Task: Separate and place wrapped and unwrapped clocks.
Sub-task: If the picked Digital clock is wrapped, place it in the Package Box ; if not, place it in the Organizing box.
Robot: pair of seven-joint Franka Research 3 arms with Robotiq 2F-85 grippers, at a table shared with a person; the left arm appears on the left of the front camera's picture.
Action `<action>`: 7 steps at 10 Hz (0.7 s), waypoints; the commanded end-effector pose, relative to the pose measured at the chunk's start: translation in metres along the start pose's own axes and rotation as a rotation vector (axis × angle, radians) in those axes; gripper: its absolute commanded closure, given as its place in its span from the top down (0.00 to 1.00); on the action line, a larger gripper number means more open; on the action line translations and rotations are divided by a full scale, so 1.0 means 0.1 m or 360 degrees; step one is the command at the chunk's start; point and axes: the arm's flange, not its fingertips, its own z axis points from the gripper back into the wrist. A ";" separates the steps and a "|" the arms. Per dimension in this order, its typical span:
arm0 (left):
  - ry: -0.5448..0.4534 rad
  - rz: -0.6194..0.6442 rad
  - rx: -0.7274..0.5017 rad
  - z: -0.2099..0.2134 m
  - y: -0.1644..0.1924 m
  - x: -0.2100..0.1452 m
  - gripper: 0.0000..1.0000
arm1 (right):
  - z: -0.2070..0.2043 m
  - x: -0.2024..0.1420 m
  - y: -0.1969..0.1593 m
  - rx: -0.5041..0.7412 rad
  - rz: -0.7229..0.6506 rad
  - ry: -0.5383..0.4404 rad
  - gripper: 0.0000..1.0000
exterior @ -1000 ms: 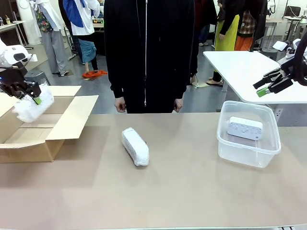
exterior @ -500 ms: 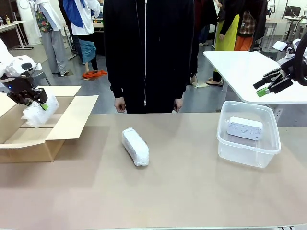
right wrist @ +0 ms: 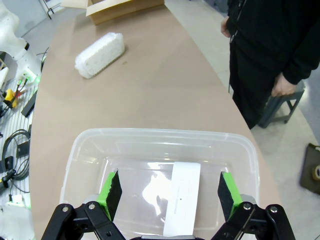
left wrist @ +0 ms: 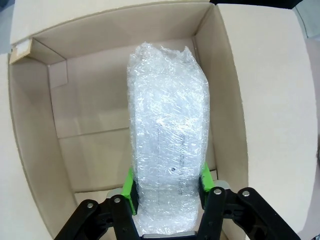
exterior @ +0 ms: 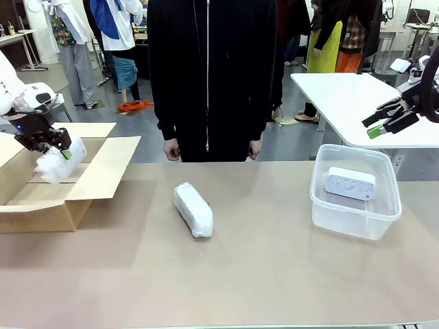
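My left gripper [exterior: 57,147] hangs over the open cardboard box [exterior: 41,199] at the table's left, shut on a wrapped clock [exterior: 56,164]. In the left wrist view the green pads [left wrist: 129,187] squeeze the lower end of that wrapped clock [left wrist: 167,135], which points down into the box [left wrist: 90,110]. A second wrapped clock [exterior: 193,209] lies on the table's middle, also seen as the bundle [right wrist: 100,54] in the right wrist view. The unwrapped clock [exterior: 351,183] rests in the clear tub [exterior: 357,223]. My right gripper [exterior: 383,120] is open, held high above the tub, over the unwrapped clock [right wrist: 182,202].
A person in black [exterior: 209,75] stands at the far edge, hands [exterior: 171,149] hanging down. The box flap [exterior: 103,168] spreads onto the table. A white table [exterior: 350,96] stands behind the tub. Open tabletop lies between the box and the tub rim [right wrist: 165,134].
My left gripper has shifted slightly right and lowered the wrapped clock deeper into the cardboard box. The right gripper, the other clocks and the person have stayed put.
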 end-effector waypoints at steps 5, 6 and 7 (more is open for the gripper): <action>0.0058 0.0012 0.0012 0.07 0.03 0.06 0.97 | 0.00 0.00 0.01 0.0001 -0.0001 -0.0001 1.00; 0.0052 0.0011 0.0010 0.09 0.03 0.05 1.00 | 0.00 0.00 0.01 0.0001 -0.0001 -0.0001 1.00; 0.0042 0.0001 0.0009 0.15 0.01 0.04 1.00 | 0.00 0.00 0.01 0.0001 -0.0001 -0.0001 1.00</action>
